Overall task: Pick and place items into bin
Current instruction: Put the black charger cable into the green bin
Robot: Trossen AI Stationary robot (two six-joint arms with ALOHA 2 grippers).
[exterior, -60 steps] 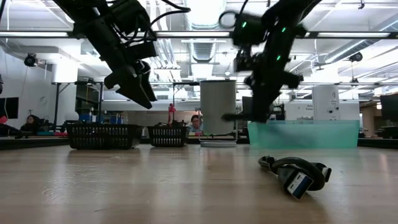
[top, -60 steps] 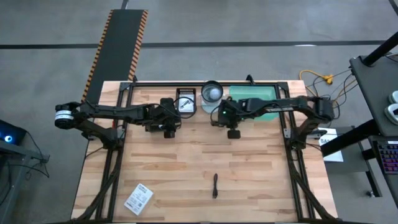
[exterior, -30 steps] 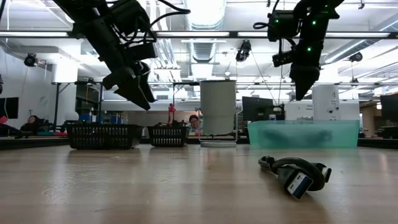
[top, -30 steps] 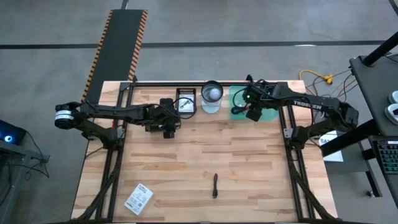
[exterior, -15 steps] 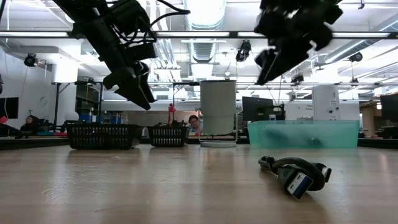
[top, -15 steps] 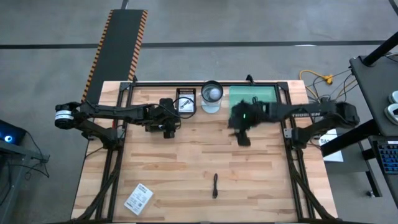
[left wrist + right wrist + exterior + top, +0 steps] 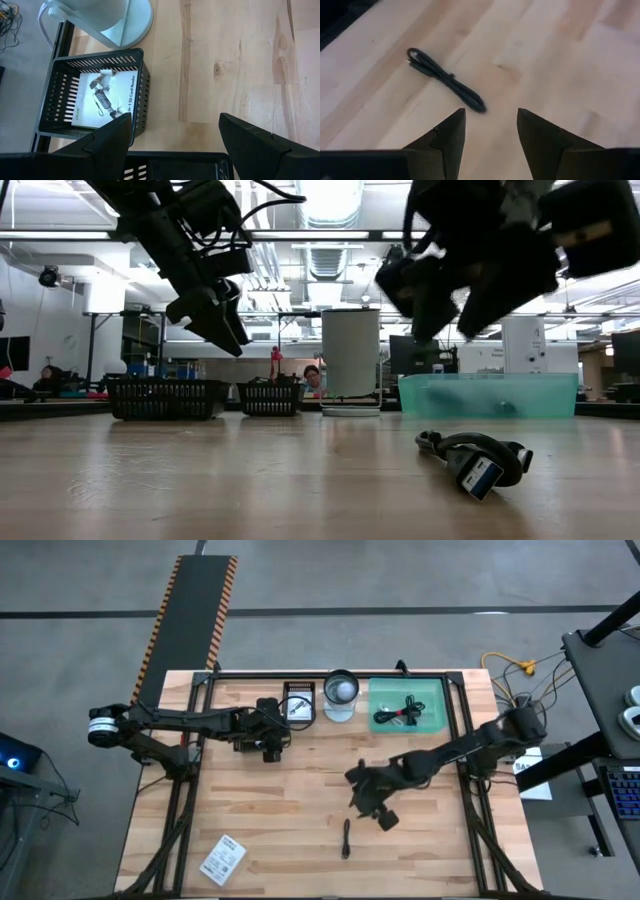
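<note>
I am reaching my right gripper (image 7: 362,802), open and empty, toward the cable (image 7: 345,838) low in the middle of the counter (image 7: 280,800). Next I should drop down and grab it. Left gripper (image 7: 271,747) is waiting, open.

white packet (image 7: 105,97) in basket, "1 SD Card Reader"

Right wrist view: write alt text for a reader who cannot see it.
The right gripper hangs open above a bare wooden table, its two dark fingers framing empty wood. A bundled black cable lies on the table just ahead, untouched.
</note>
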